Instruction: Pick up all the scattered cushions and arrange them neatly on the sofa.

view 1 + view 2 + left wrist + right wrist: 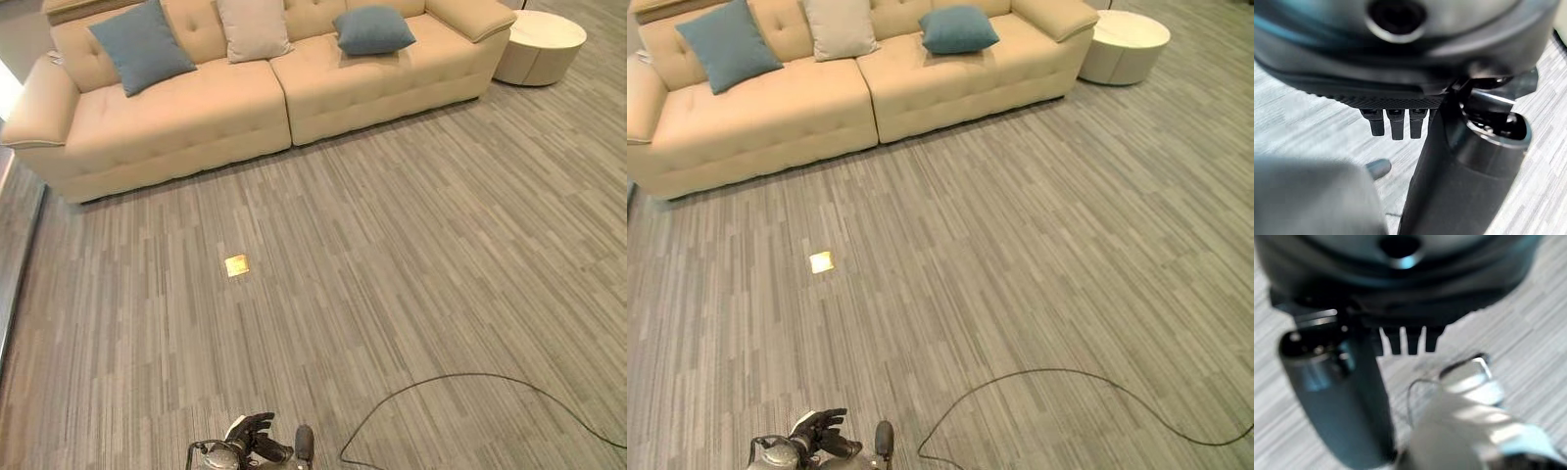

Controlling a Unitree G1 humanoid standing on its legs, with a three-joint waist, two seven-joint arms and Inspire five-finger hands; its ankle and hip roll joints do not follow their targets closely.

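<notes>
A cream sofa (196,113) stands at the far side of the carpet. A blue cushion (142,44) leans upright on its left seat. A beige cushion (253,27) leans against the back near the middle. A second blue cushion (373,30) lies tilted on the right seat. My left hand (251,431) hangs low at the near edge, far from the sofa, its fingers (1396,122) relaxed and holding nothing. Close beside it, my right hand (305,443) is also empty, with its fingers (1408,340) straight over the carpet.
A round cream side table (539,44) stands by the sofa's right arm. A small brass floor plate (236,265) is set in the grey striped carpet (411,245) between me and the sofa. A dark strip runs along the floor's left edge (15,284).
</notes>
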